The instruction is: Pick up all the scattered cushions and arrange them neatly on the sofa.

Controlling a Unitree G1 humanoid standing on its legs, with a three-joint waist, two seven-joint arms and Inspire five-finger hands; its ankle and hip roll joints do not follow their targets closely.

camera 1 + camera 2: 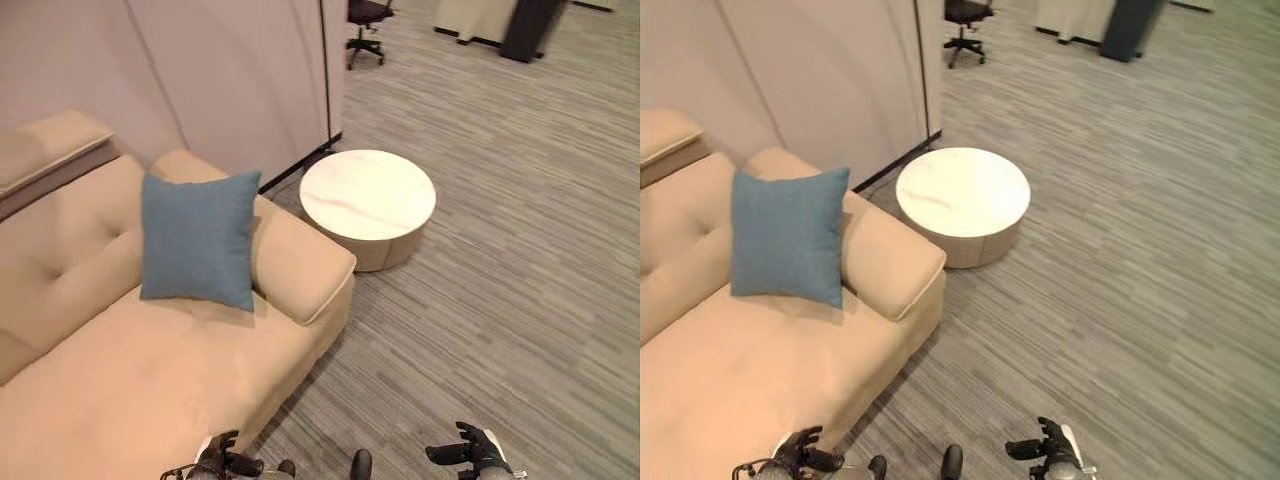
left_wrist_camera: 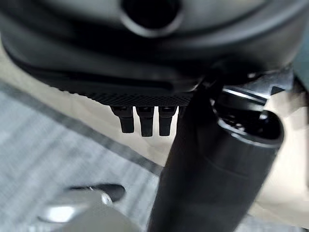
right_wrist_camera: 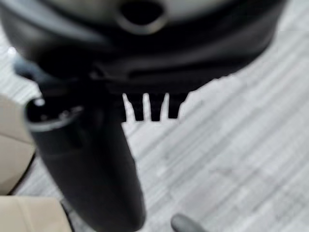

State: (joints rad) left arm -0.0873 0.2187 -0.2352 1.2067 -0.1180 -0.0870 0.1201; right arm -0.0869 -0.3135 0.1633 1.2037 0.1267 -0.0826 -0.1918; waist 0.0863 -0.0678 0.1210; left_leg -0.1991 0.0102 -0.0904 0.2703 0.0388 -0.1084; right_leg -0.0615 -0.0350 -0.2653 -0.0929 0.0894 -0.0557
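A blue square cushion (image 1: 197, 238) stands upright on the beige sofa (image 1: 150, 390), leaning against the backrest beside the sofa's armrest (image 1: 300, 265). My left hand (image 1: 225, 462) hangs low over the sofa's front corner, fingers (image 2: 145, 121) relaxed and holding nothing. My right hand (image 1: 475, 452) hovers over the carpet to the sofa's right. It is open and empty too, its thumb (image 3: 91, 164) standing apart from the fingers (image 3: 149, 108).
A round white low table (image 1: 367, 195) stands on the grey carpet just past the armrest. A beige partition wall (image 1: 230, 70) runs behind the sofa. An office chair (image 1: 366, 25) and a dark cabinet (image 1: 530, 25) stand far back.
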